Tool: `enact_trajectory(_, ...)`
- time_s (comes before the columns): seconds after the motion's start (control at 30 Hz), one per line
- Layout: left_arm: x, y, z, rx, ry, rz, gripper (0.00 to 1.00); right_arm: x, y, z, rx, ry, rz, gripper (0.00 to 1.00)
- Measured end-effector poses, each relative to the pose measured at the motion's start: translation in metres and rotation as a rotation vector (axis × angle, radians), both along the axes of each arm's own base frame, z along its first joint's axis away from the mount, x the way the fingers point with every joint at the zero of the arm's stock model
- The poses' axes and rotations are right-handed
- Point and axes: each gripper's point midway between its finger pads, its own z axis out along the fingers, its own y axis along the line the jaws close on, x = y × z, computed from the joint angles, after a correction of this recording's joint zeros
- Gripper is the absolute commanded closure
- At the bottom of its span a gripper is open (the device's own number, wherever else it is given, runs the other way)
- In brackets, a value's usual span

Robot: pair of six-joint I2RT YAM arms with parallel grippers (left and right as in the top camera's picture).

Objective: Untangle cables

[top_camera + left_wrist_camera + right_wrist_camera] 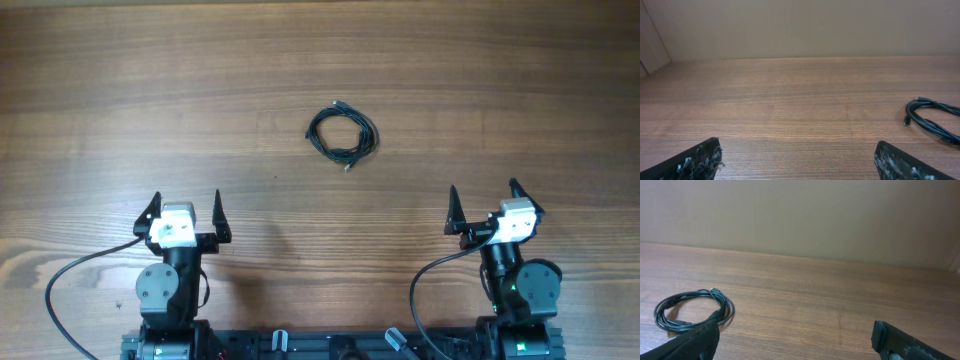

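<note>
From overhead, the left arm sits folded low at the near edge of the wooden worktop, its wrist pointing out across the wood. The left jaws stand wide apart with nothing between them. Only that view takes in both arms at once, and it shows the cables whole: a small coil of thin black wire lying flat near the middle of the worktop, well ahead of both arms and roughly between them. The left wrist camera catches just part of the cables at its right edge, beyond the right-hand finger. It also shows a pale wall behind the worktop, which the overhead misses. The right arm mirrors the left, folded at the near edge, and the right jaws are likewise spread wide and empty. Its wrist camera has the cables low on the left as a full loop with a tiny plug end at the top, just beyond the left-hand finger.
</note>
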Motion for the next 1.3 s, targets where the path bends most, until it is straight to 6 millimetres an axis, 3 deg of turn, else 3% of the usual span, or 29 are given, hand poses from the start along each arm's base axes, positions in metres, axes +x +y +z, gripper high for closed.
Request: enact_trajectory(1.3, 0.0001, -0.0028, 0.0, -0.002, 0.0, -0.016, 0.0, 0.0, 0.0, 0.0, 0.0, 0.0, 0.0, 0.0)
